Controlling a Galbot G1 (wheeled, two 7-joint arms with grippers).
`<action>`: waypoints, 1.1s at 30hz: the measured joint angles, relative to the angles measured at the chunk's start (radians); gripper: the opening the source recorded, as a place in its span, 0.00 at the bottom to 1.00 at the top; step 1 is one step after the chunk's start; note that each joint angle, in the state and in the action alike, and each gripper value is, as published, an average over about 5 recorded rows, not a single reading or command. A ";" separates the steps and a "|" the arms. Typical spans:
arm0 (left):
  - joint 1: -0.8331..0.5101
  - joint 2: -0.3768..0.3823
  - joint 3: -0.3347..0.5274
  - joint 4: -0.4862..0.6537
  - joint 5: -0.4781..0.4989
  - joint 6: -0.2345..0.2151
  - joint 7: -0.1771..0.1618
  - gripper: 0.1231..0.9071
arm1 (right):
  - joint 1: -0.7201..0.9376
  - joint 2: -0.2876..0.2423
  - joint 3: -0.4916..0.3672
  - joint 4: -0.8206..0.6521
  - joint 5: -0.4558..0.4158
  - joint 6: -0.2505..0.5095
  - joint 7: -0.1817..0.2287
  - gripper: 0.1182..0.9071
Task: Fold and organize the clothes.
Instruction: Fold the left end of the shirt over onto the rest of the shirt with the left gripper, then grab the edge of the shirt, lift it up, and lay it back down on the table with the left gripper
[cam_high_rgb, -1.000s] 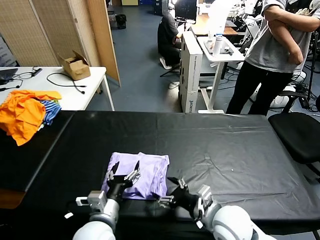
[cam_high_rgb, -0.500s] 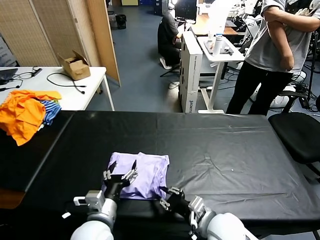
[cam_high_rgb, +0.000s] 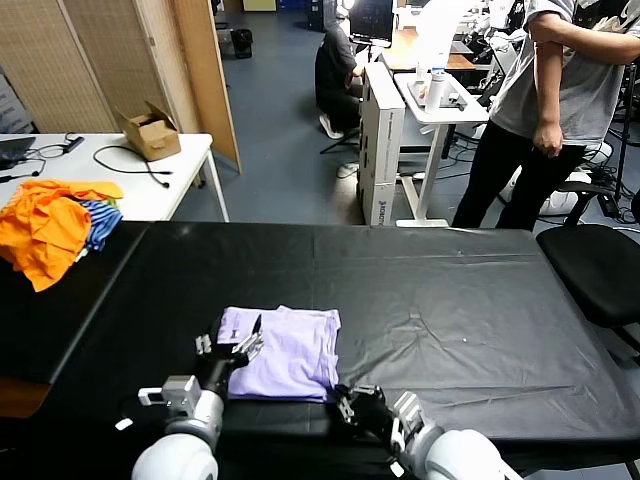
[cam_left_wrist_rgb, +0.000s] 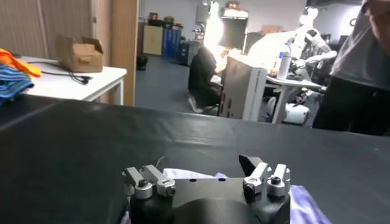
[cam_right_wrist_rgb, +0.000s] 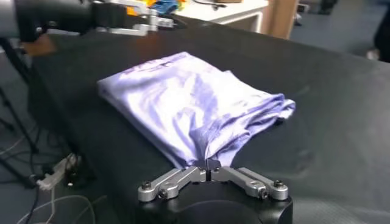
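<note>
The clothes are one pale lavender T-shirt (cam_high_rgb: 285, 352), lying folded in a rectangle on the black table (cam_high_rgb: 450, 300) near its front edge. My right gripper (cam_high_rgb: 352, 402) sits low at the shirt's near right corner. In the right wrist view its fingertips (cam_right_wrist_rgb: 208, 163) are pressed together on the bunched edge of the T-shirt (cam_right_wrist_rgb: 189, 103). My left gripper (cam_high_rgb: 228, 350) hovers over the shirt's left edge, open, with nothing between its fingers (cam_left_wrist_rgb: 204, 176). A strip of lavender cloth (cam_left_wrist_rgb: 301, 204) shows just beyond it.
A bright orange and blue-striped heap of garments (cam_high_rgb: 50, 225) lies at the table's far left. Behind it stands a white table with a cardboard box (cam_high_rgb: 150, 130). A person (cam_high_rgb: 550, 100) stands at the back right, beside a black chair (cam_high_rgb: 600, 270).
My right gripper has come down at the shirt's near right corner and closed there. My left gripper has drifted left. The person has lowered an arm.
</note>
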 joint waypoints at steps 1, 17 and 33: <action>0.001 -0.005 -0.011 0.007 -0.011 -0.008 0.006 1.00 | -0.009 -0.001 0.017 0.012 0.013 -0.003 0.005 0.63; 0.042 -0.053 -0.166 0.085 -0.145 -0.078 0.083 1.00 | -0.158 0.028 0.263 0.129 0.105 -0.016 0.015 1.00; 0.045 -0.064 -0.163 0.139 -0.220 -0.090 0.116 1.00 | -0.168 0.042 0.286 0.141 0.105 -0.014 0.011 1.00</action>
